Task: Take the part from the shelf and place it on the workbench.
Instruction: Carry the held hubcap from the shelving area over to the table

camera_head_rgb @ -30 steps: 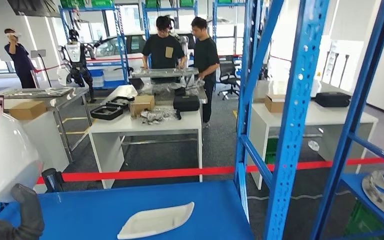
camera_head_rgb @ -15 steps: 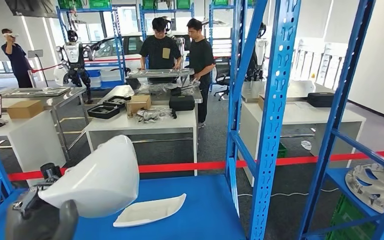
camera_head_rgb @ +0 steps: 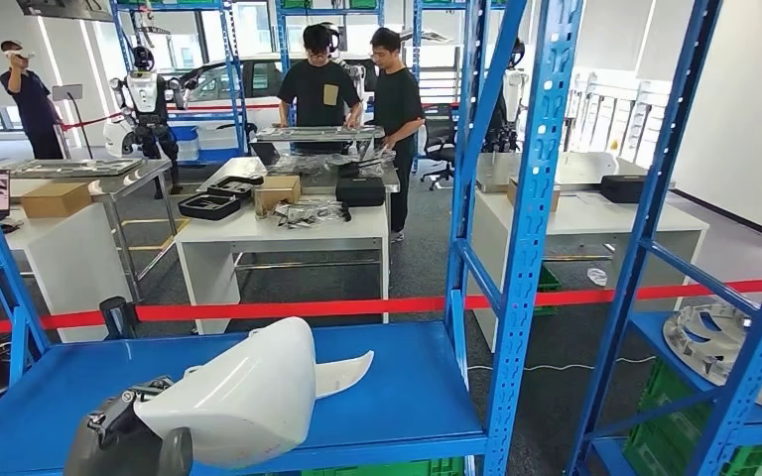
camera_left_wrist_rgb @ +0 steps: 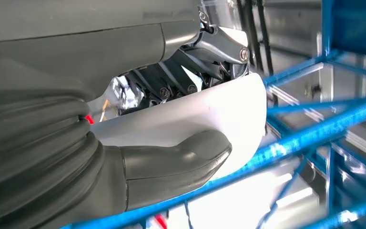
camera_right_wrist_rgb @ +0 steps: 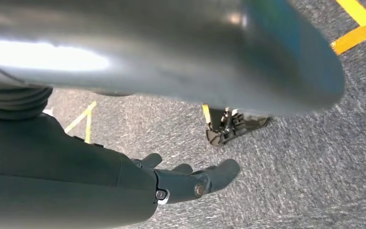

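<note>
My left hand (camera_head_rgb: 129, 441) grips a rounded white shell part (camera_head_rgb: 243, 392) low at the left of the head view, above the blue shelf board (camera_head_rgb: 397, 392). In the left wrist view the thumb (camera_left_wrist_rgb: 176, 160) presses on the white shell part (camera_left_wrist_rgb: 228, 112) and darker fingers hook over its upper edge. A second flat white part (camera_head_rgb: 349, 369) lies on the shelf board, partly hidden behind the held one. My right hand (camera_right_wrist_rgb: 190, 181) hangs over grey carpet with fingers apart and nothing in it.
Blue shelf uprights (camera_head_rgb: 531, 198) stand to the right of the held part, with another rack and a silver wheel cover (camera_head_rgb: 729, 342) further right. A red barrier tape (camera_head_rgb: 357, 307) runs behind the shelf. White tables (camera_head_rgb: 288, 233) and several people stand beyond.
The camera has turned, so the scene has shifted. The white shell in my left hand has swung from the far left edge to lower centre-left, now covering part of the flat part.
</note>
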Controlling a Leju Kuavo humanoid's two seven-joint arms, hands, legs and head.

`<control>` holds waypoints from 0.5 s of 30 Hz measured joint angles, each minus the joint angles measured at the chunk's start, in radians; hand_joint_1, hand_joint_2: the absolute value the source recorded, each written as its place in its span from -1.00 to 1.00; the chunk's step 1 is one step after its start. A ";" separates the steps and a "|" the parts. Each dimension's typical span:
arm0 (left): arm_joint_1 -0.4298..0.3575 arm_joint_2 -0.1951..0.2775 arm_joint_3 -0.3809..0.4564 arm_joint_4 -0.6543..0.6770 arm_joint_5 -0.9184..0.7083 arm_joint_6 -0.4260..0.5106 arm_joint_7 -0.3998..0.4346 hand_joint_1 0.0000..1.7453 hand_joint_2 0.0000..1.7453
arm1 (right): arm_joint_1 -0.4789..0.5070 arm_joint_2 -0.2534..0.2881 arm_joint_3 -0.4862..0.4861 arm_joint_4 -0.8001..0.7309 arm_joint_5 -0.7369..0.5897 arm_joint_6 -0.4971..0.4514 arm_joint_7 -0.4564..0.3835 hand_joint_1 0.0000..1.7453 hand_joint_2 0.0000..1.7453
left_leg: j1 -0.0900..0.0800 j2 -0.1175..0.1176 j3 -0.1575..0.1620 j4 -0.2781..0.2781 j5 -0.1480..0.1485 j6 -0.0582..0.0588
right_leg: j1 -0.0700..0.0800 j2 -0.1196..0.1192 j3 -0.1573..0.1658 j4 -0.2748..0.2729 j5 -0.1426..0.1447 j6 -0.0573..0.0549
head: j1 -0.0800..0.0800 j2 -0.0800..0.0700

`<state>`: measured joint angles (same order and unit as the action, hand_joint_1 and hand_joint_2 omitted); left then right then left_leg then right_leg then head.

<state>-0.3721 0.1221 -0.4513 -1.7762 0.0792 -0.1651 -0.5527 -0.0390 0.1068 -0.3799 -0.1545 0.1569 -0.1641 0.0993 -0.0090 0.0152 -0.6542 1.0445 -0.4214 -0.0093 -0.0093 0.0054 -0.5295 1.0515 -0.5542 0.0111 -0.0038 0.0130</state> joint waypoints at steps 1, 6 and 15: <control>0.010 -0.002 0.000 0.007 0.012 -0.004 -0.002 1.00 1.00 | 0.001 0.000 -0.002 0.000 -0.004 0.000 -0.003 -1.00 -1.00 | 0.000 0.000 0.002 -0.002 0.006 -0.006 | 0.001 0.001 -0.002 -0.002 0.005 -0.009 | -0.001 0.000; 0.131 -0.026 0.001 0.101 0.066 -0.020 -0.043 1.00 1.00 | 0.000 0.008 -0.021 0.000 -0.021 -0.009 -0.007 -1.00 -1.00 | 0.007 -0.011 -0.036 0.113 -0.125 -0.037 | -0.007 -0.005 -0.043 -0.016 0.056 -0.039 | -0.004 0.000; 0.248 -0.078 0.001 0.248 0.153 -0.075 -0.036 1.00 1.00 | 0.000 0.021 -0.035 -0.001 -0.021 -0.029 -0.012 -1.00 -1.00 | 0.012 -0.016 0.188 -0.028 -0.141 -0.027 | -0.008 -0.005 -0.137 -0.017 0.151 -0.008 | -0.006 0.000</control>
<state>-0.1242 0.0445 -0.4499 -1.5282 0.2324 -0.2399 -0.5884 -0.0392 0.1276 -0.4146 -0.1551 0.1356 -0.1929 0.0871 0.0027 -0.0006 -0.4661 1.0162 -0.5624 -0.0359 -0.0170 0.0000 -0.6667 1.0347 -0.4031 0.0032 -0.0093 0.0130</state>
